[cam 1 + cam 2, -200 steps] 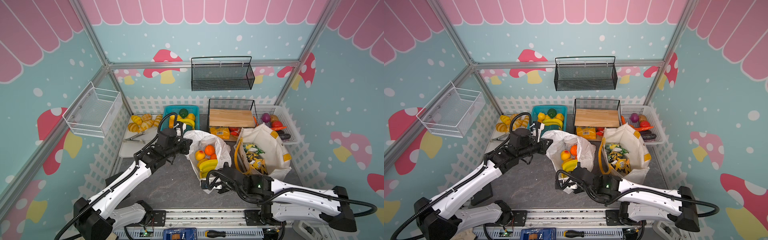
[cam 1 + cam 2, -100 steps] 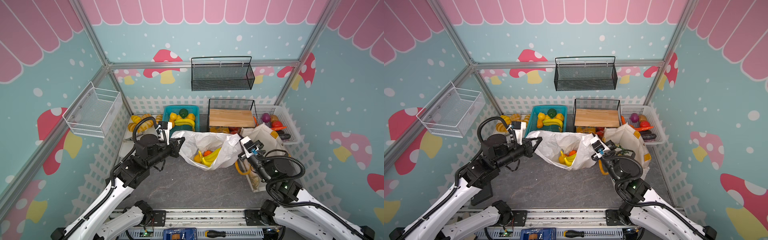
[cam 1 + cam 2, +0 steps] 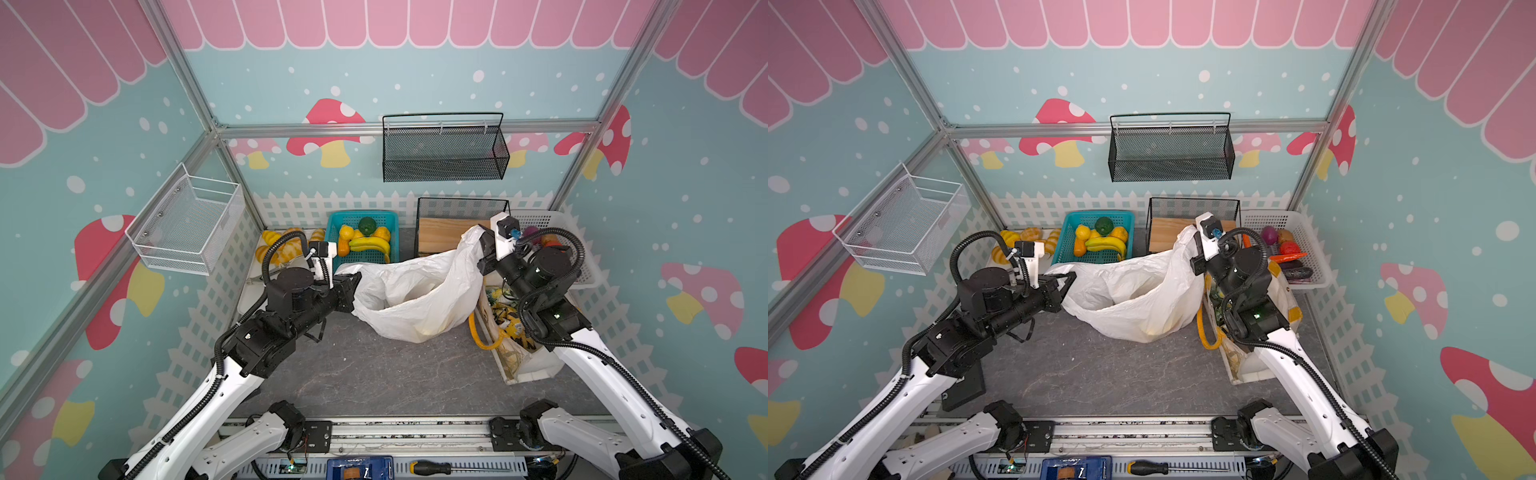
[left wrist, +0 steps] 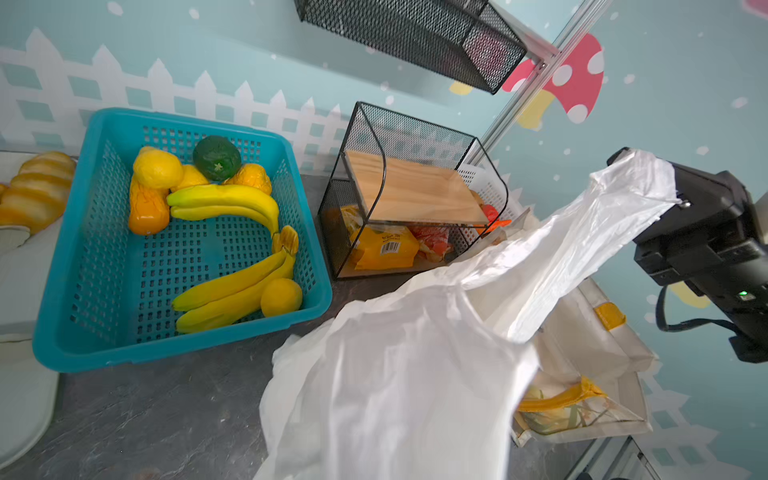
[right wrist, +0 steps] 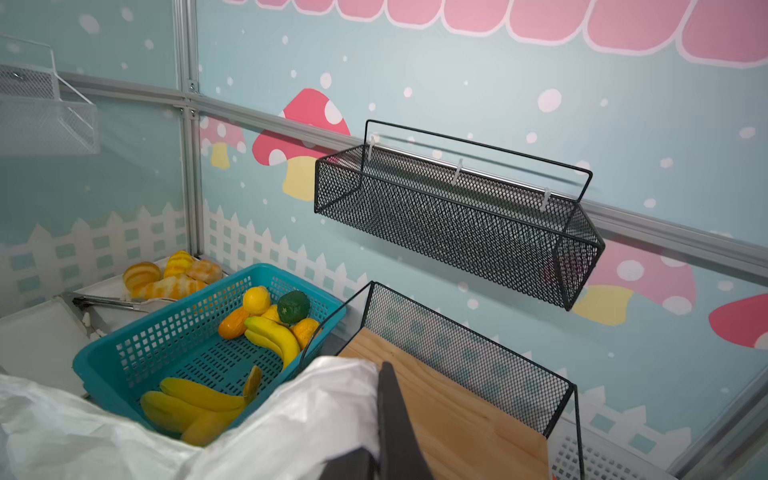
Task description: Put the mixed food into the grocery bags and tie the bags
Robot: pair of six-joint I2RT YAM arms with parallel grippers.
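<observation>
Lower right in a top view, a cream canvas tote (image 3: 519,361) with yellow handles stands open with snack packets (image 3: 507,320) inside. The right arm reaches over it.

Just left of it, mid-frame, the white plastic bag (image 3: 419,291) is stretched wide between both arms. A second ago it stood upright, mouth open, with oranges and bananas showing and the right gripper (image 3: 482,249) low at its front. That gripper has since clamped onto the bag's right handle and swung up toward the back right. The left gripper (image 3: 351,289), pressed together on the left handle, has drawn away to the left. The bag now slumps with its mouth pulled into a long slit. The fruit is hidden, apart from a yellow tint through the lower wall. This bag looks filled and its tying begun, with the handles not yet crossed.

Farther back, upper centre, a teal basket (image 3: 360,213) holding bananas (image 3: 370,246) sits just behind the bag, with a black wire rack (image 3: 461,200) beside it. The raised right gripper hangs close in front of that rack, which may crowd the crossing. Bread rolls (image 3: 272,241) lie far left, and a white basket (image 3: 588,270) of vegetables sits far right.
</observation>
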